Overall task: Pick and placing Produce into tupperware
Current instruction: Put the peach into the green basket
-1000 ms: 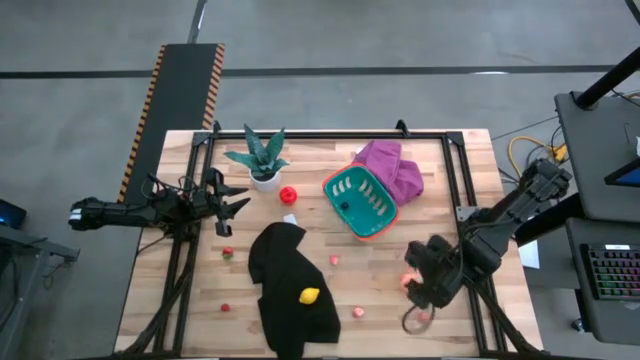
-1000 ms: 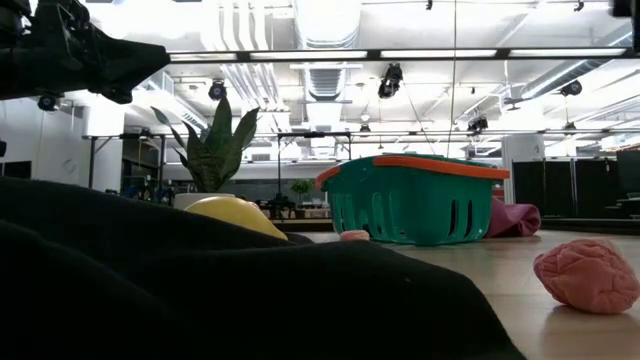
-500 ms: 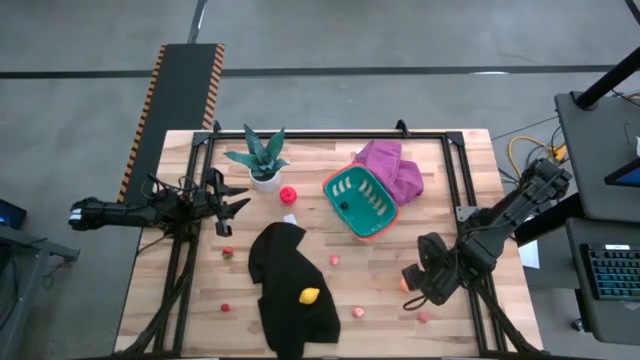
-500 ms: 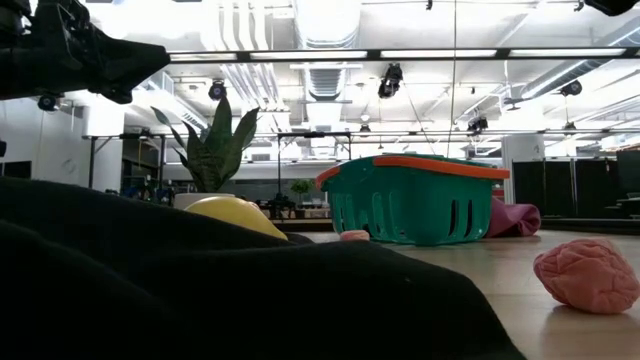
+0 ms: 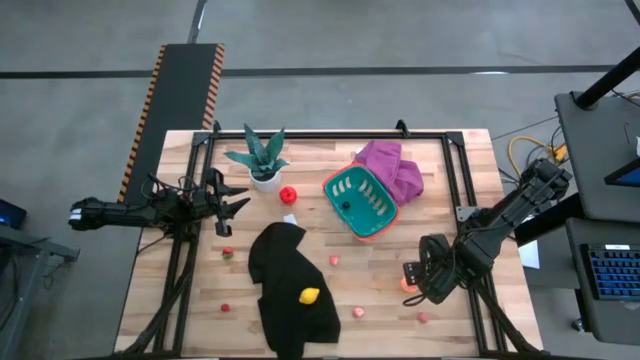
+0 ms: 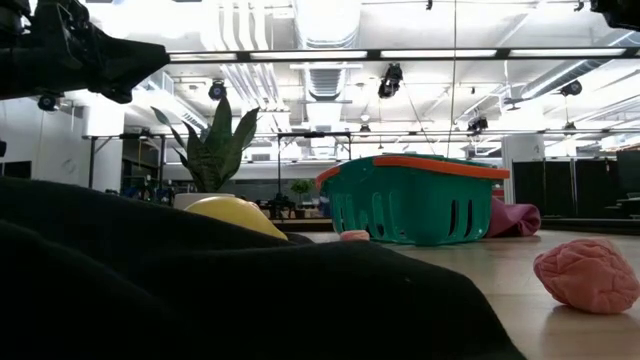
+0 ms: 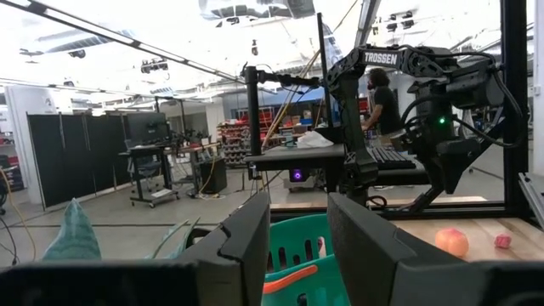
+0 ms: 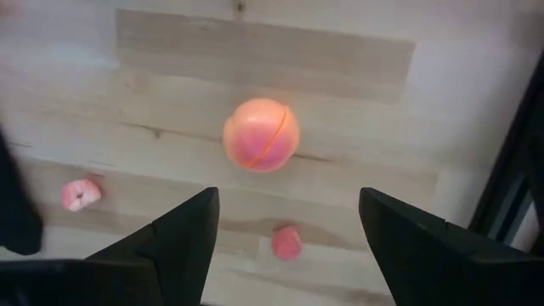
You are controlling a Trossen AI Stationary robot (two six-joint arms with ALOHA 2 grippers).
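Observation:
The teal container [image 5: 362,201] with its orange rim stands right of the table's middle, also in the low view [image 6: 415,200]. An orange-pink ball [image 8: 261,134] lies on the wood near the right edge [image 5: 407,284]. My right gripper [image 8: 285,229] hovers open above it, fingers on either side, not touching. A red piece [image 5: 288,194] sits beside the plant; a yellow piece [image 5: 310,296] rests on the black cloth. Small pink pieces [image 5: 334,260] [image 5: 358,312] [image 5: 423,317] lie scattered. My left gripper [image 7: 297,246] waits open at the left edge [image 5: 235,204].
A potted green plant [image 5: 262,160] stands at the far left. A purple cloth [image 5: 392,166] lies behind the container. A black cloth [image 5: 290,290] covers the near middle and fills the low view's foreground [image 6: 200,290]. More small pieces [image 5: 227,252] [image 5: 225,307] lie near the left.
My right gripper has turned and come down a little over the orange-pink ball, uncovering the small pink piece by the near edge. The left arm and the produce have kept still.

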